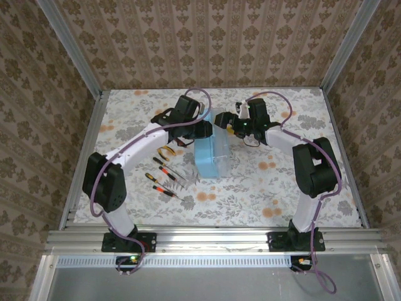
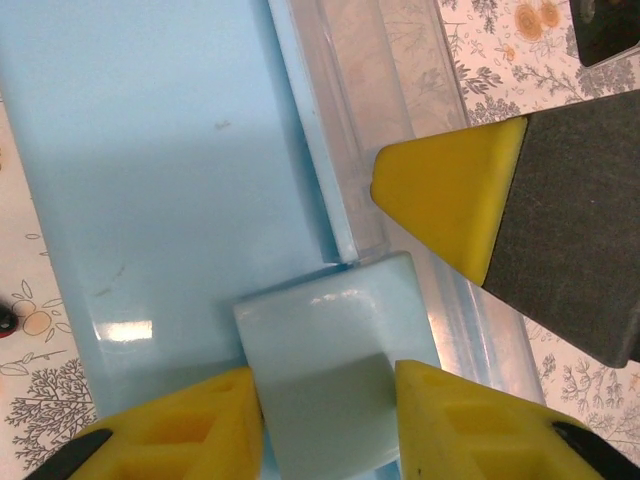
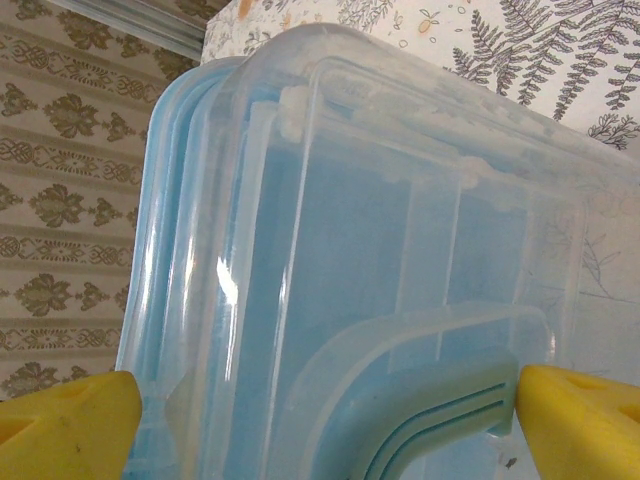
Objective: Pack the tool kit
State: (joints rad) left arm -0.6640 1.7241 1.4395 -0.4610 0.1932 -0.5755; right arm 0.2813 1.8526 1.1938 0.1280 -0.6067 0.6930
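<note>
The translucent light-blue case [image 1: 212, 158] stands mid-table with both grippers at its far end. My left gripper [image 2: 325, 385] has its yellow fingers pressed against both sides of a pale blue latch tab [image 2: 320, 330] on the case lid [image 2: 160, 170]. My right gripper [image 3: 330, 395] spans the case [image 3: 400, 200]. One fingertip sits on the lid side and the other by the darker blue handle [image 3: 440, 410], and one of its fingers [image 2: 450, 200] touches the clear rim. Pliers [image 1: 166, 152] and red-black screwdrivers [image 1: 164, 167] lie on the table left of the case.
The floral tablecloth [image 1: 263, 182] is bare right of the case. Patterned walls close in the back and both sides. Both arms arch inward over the table, and a metal rail [image 1: 213, 238] runs along the near edge.
</note>
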